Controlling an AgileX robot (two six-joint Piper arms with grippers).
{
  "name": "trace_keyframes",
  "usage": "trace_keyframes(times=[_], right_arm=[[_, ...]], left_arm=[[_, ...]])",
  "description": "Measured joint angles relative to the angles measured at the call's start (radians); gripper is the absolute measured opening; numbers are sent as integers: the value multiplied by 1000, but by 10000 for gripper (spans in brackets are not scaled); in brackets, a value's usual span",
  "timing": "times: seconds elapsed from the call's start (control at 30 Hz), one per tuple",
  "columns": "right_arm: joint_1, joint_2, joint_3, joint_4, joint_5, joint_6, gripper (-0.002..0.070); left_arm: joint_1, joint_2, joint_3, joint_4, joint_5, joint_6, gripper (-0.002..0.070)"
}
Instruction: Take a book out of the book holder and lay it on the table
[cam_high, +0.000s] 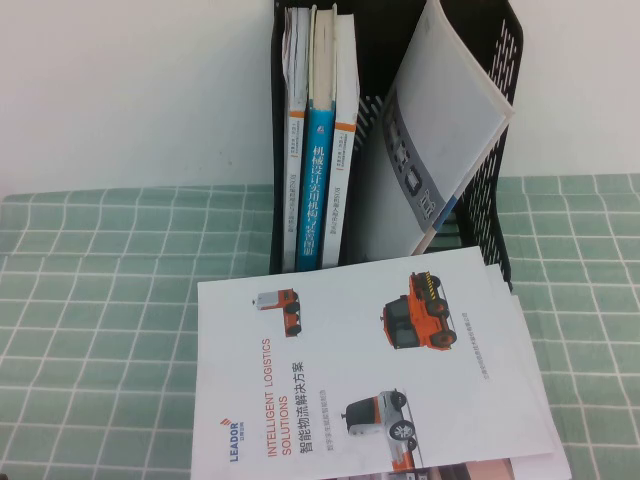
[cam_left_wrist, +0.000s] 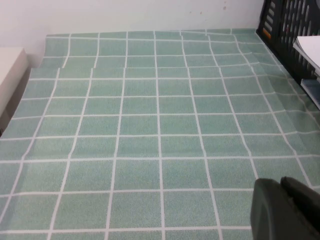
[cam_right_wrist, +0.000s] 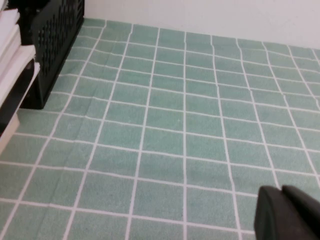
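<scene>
The black perforated book holder (cam_high: 497, 60) stands at the back middle of the green grid table (cam_high: 100, 300). Three upright books (cam_high: 318, 150) fill its left slots. A white-grey booklet with a dark strip (cam_high: 440, 130) leans in its right slot. The pale blue-white book with the sandy band is in the holder. My left gripper (cam_left_wrist: 275, 179) is shut and empty, low over bare cloth left of the holder (cam_left_wrist: 285, 20). My right gripper (cam_right_wrist: 277, 186) is shut and empty over bare cloth right of the holder (cam_right_wrist: 55, 35). Neither gripper shows in the high view.
The white "INTELLIGENT LOGISTICS SOLUTIONS" brochure (cam_high: 370, 370) lies flat on the table in front of the holder, over other white sheets (cam_high: 535, 400). A white box edge (cam_left_wrist: 10, 75) stands at the left side of the left wrist view. A white wall runs behind the table.
</scene>
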Motion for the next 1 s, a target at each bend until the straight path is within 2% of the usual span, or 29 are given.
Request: trace_keyframes(times=[1.0], right_arm=[[0, 0, 0, 0, 0, 0, -2]], left_arm=[[0, 0, 4, 12, -76, 2, -2]])
